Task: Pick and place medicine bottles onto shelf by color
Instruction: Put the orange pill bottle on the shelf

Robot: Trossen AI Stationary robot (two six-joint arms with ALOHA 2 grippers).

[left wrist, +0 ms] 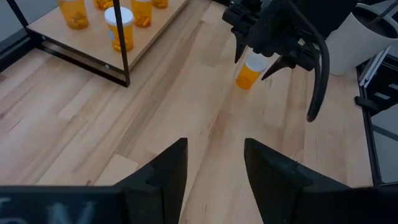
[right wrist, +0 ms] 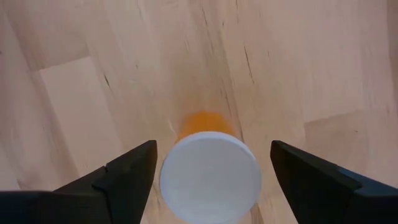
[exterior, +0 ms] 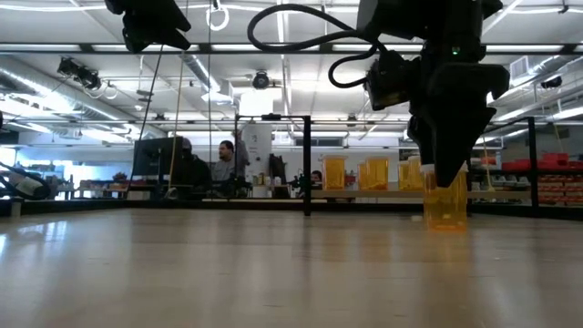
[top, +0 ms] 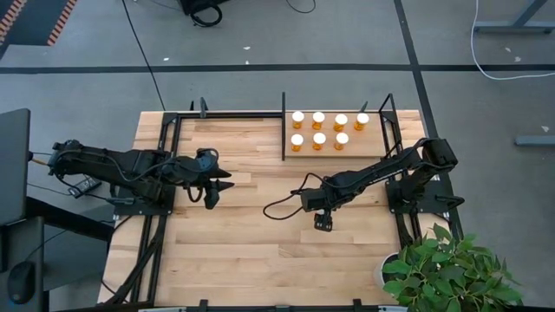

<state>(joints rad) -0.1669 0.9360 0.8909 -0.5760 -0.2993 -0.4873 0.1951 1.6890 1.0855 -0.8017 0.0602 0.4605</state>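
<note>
One orange medicine bottle with a white cap [right wrist: 210, 175] stands upright on the wooden table, alone, near the middle-right. My right gripper [right wrist: 212, 149] is open and hangs right over it, pointing down, one finger on each side of the cap with a gap on both sides. In the low view the bottle [exterior: 444, 206] stands on its base under that gripper [exterior: 446, 159]. Several more bottles [top: 319, 127] stand on the shelf [top: 373, 144] at the table's far side. My left gripper [left wrist: 214, 155] is open and waits above the table's left part [top: 212, 186].
Black bars edge the shelf [left wrist: 124, 43] and the table's frame [top: 165, 156]. A potted plant [top: 442, 269] sits at the table's near right corner. Bare planks lie between both grippers [top: 260, 234]. People sit in the room beyond the table [exterior: 219, 164].
</note>
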